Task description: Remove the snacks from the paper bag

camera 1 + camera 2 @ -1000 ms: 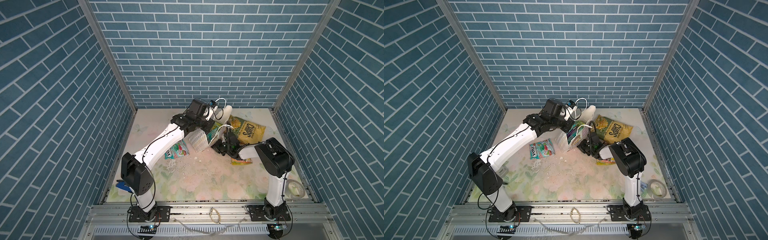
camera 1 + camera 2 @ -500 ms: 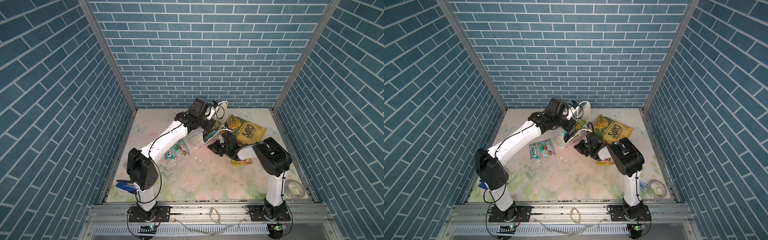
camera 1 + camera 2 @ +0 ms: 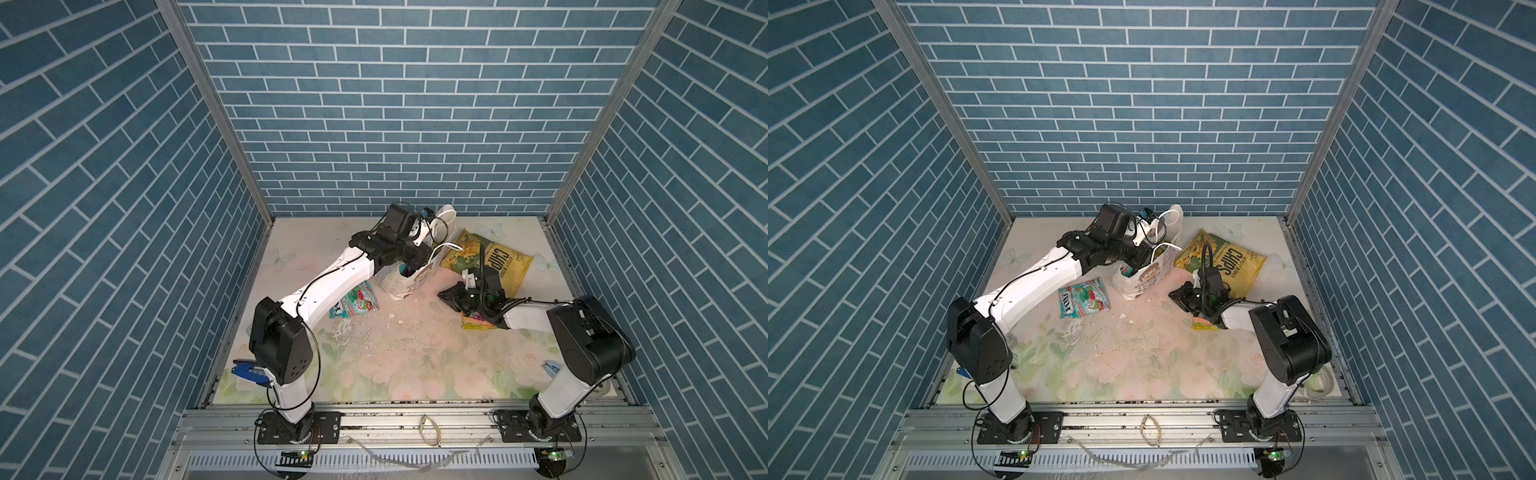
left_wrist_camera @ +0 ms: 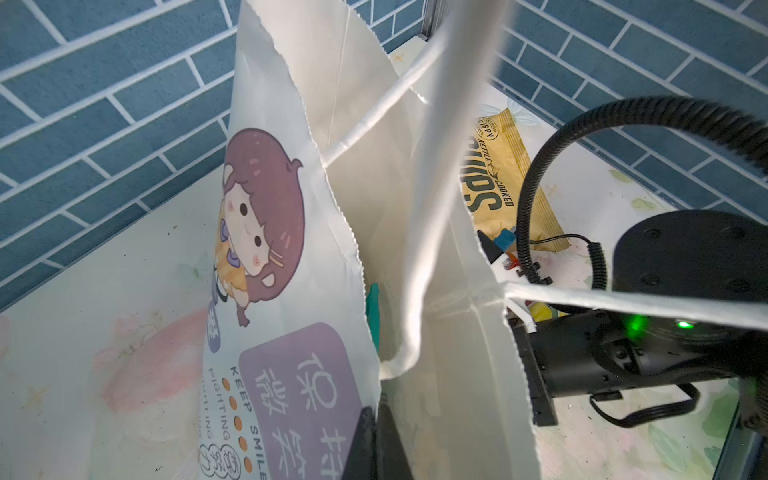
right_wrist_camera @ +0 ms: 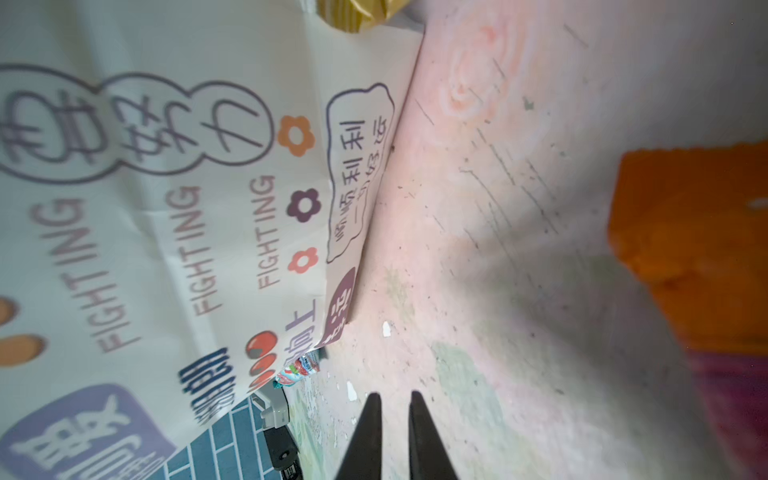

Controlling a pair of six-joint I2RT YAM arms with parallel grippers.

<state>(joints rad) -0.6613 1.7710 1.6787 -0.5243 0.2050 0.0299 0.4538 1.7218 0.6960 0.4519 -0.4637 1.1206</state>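
The flowered desk (image 3: pixel 415 365) carries the bag (image 3: pixel 405 280), standing open-mouthed toward the back in both top views. The chips (image 3: pixel 498 262) lie flat just to its right, outside it. A teal pouch (image 3: pixel 1084 302) lies flat near its left, and an orange pouch (image 3: pixel 478 322) lies partly under the right arm. A teal edge (image 4: pixel 373 307) shows inside the bag. The left tool (image 4: pixel 376 436) is pinched tight on the bag's rim. The right tool (image 5: pixel 395 395), low over the desk beside the bag, shows a narrow gap and holds nothing.
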